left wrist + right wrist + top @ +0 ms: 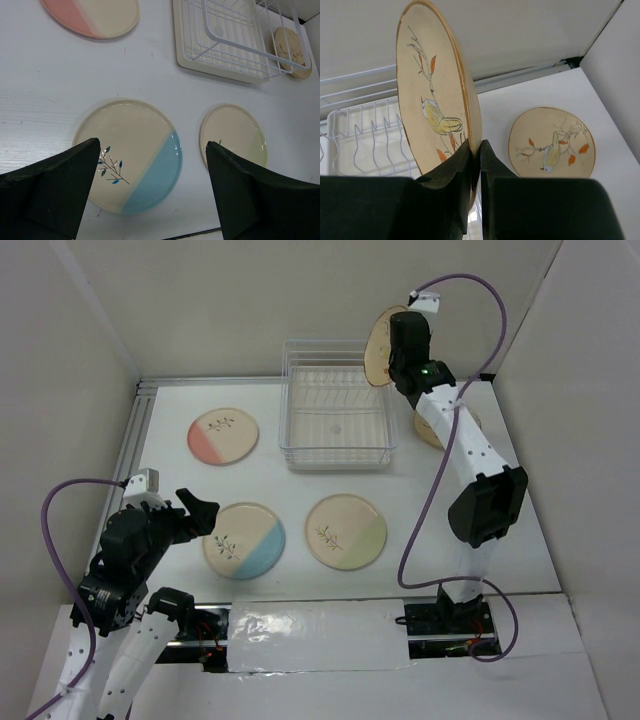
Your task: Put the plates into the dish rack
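Observation:
My right gripper (476,146) is shut on the rim of a tan plate with a bird drawing (432,90), held on edge above the right side of the white wire dish rack (335,416); the plate also shows in the top view (378,346). A second tan bird plate (551,143) lies flat on the table right of the rack. My left gripper (152,157) is open and empty above the part blue plate (131,152), which lies in front of me (245,540). The part green plate (346,530) and part pink plate (223,435) lie flat on the table.
White walls close in the table on the left, back and right. The rack (235,37) stands on a white tray at the back middle. A grey rail (140,410) runs along the table's left edge.

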Controlling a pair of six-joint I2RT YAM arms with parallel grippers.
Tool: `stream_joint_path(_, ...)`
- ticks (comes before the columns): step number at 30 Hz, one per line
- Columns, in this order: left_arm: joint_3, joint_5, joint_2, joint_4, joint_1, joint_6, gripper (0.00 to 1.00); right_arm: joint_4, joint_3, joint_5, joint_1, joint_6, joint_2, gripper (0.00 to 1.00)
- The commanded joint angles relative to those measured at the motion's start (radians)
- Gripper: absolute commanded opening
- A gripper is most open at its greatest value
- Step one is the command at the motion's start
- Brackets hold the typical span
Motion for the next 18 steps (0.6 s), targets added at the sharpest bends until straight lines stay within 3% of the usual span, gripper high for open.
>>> stream_joint_path(1,-0.003,0.011,0.008,0.049,-0.003,0.027,1.00,0.233,0.126,0.065,0.025,-0.050,0.028,0.00)
stream_joint_path(10,-0.003,0.011,0.017,0.049,-0.003,0.027,1.00,0.204,0.347,0.169,0.056,-0.125,0.252,0.00)
stream_joint_path(18,-0.003,0.011,0.017,0.049,-0.003,0.027,1.00,0.223,0.366,0.182,0.065,-0.149,0.318,0.00)
